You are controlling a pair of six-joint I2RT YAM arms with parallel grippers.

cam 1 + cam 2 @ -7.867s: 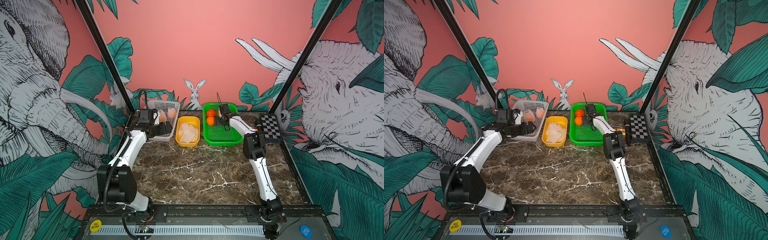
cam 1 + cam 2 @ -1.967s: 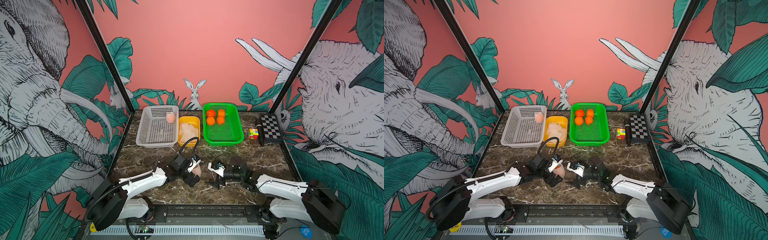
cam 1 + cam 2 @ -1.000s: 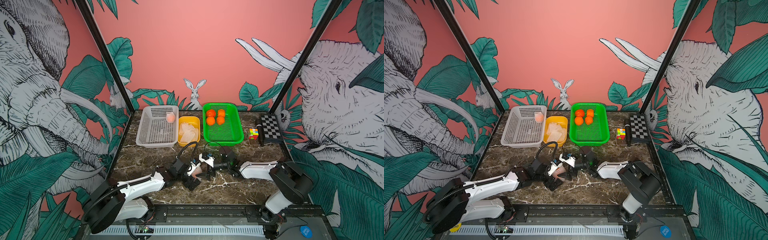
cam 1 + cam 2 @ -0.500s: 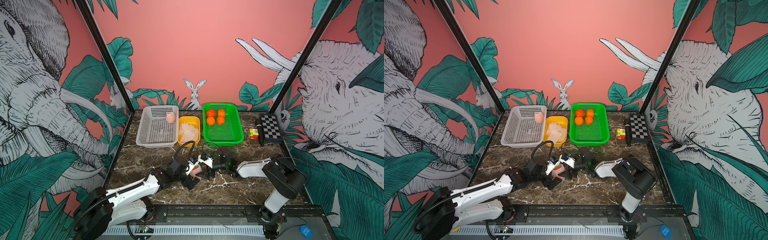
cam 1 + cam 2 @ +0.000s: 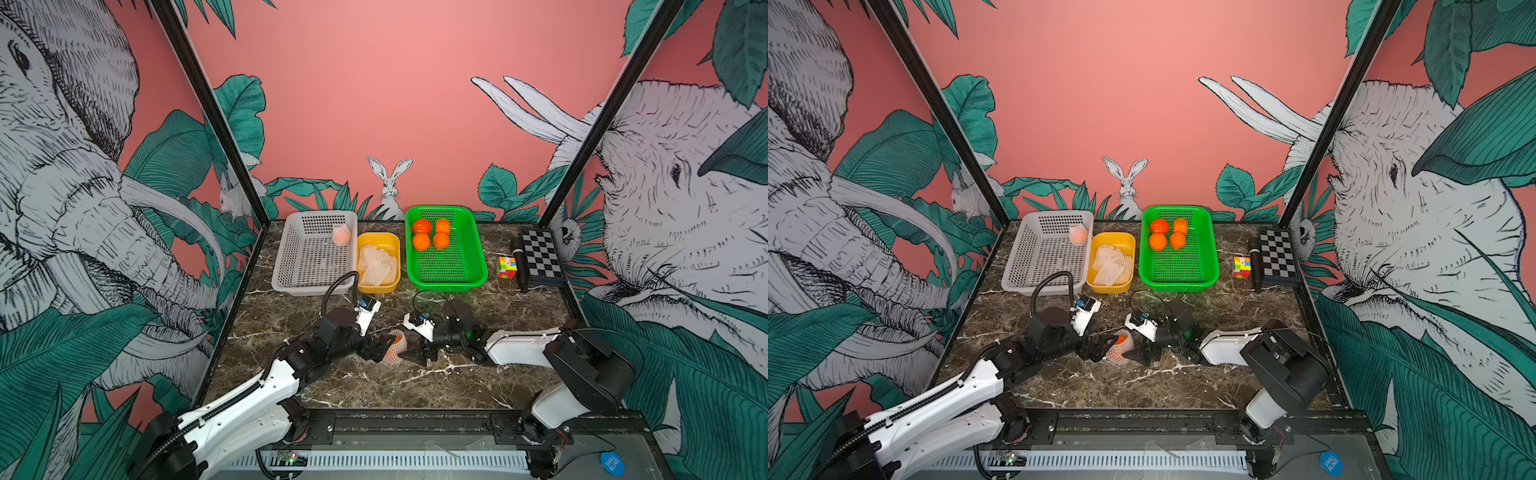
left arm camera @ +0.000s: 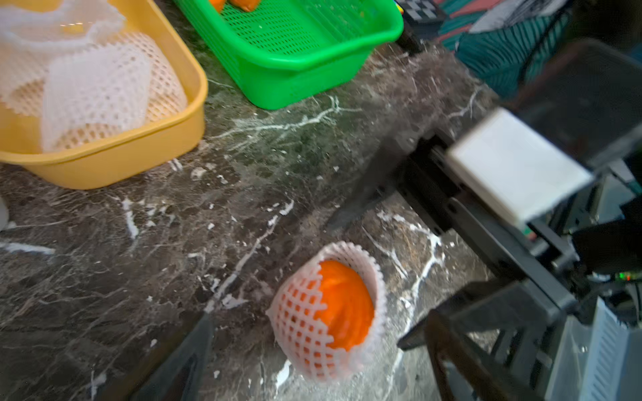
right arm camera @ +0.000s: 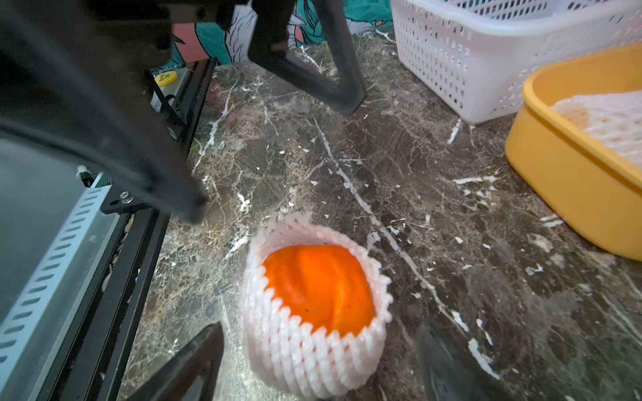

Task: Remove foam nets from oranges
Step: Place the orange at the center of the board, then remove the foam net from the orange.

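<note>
On the marble tabletop [image 5: 374,386], at the back, a white basket [image 5: 291,266] holds one netted orange [image 5: 341,235], a green basket [image 5: 473,266] four bare oranges [image 5: 421,242], and a yellow tub [image 5: 365,286] empty nets [image 5: 376,264]. Nearer the front, the two arms reach toward each other. The left claw [image 5: 381,348] is spread wide and grips nothing. The right claw [image 5: 412,354], facing it, is spread as well and empty. Between them, resting on the tabletop, lies an orange [image 7: 319,281] in its foam net [image 7: 305,354], the net slid partway down so the fruit's top is bare. It sits within the gap of each claw. The wrist views show marble between net and fingers, though one right finger [image 7: 194,364] looks very near, and blur hides whether it touches. Two seconds ago the left claw had this fruit at its tips with the right claw a little apart; now both flank it.
</note>
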